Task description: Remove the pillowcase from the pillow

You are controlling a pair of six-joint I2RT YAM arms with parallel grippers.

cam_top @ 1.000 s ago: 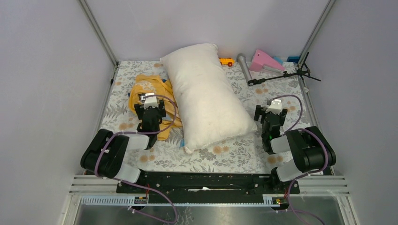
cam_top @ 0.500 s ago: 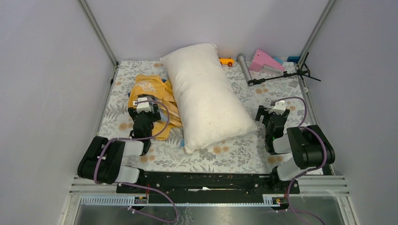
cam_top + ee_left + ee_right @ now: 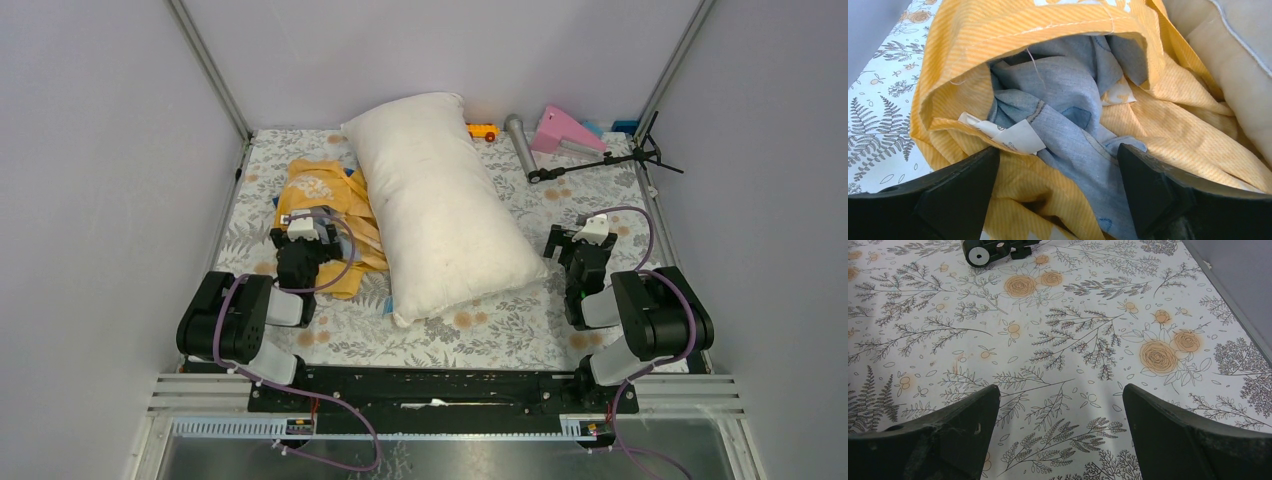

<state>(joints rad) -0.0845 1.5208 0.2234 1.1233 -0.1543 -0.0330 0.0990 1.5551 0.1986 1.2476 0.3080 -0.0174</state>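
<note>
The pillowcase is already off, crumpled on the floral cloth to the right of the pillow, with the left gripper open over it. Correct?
Not quite. The pillowcase lies to the left of the pillow, not the right; the top external view shows it. The rest stands: it is off, crumpled on the floral cloth, with the left gripper open over it.
</note>
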